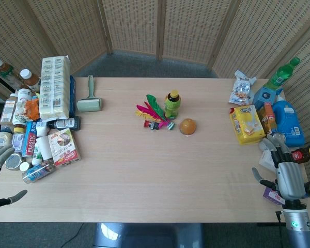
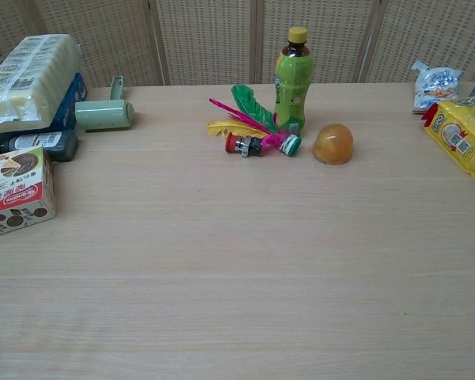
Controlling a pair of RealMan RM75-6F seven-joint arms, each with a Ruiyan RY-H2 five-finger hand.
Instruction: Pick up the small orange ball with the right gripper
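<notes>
The small orange ball [image 1: 187, 126] [image 2: 333, 144] lies on the table near its middle, just right of a green drink bottle and a feather shuttlecock. My right hand [image 1: 287, 173] hovers at the table's right edge, well right of and nearer than the ball, fingers apart and holding nothing. My left hand [image 1: 0, 173] sits at the far left edge, only partly in view, fingers spread and empty. Neither hand appears in the chest view.
A green bottle [image 1: 172, 104] and feather shuttlecock [image 1: 152, 113] stand just left of the ball. Yellow snack packs [image 1: 246, 124], a blue bottle [image 1: 288, 120] and a green bottle [image 1: 282, 74] crowd the right side. Boxes, jars and a lint roller [image 1: 89, 101] fill the left.
</notes>
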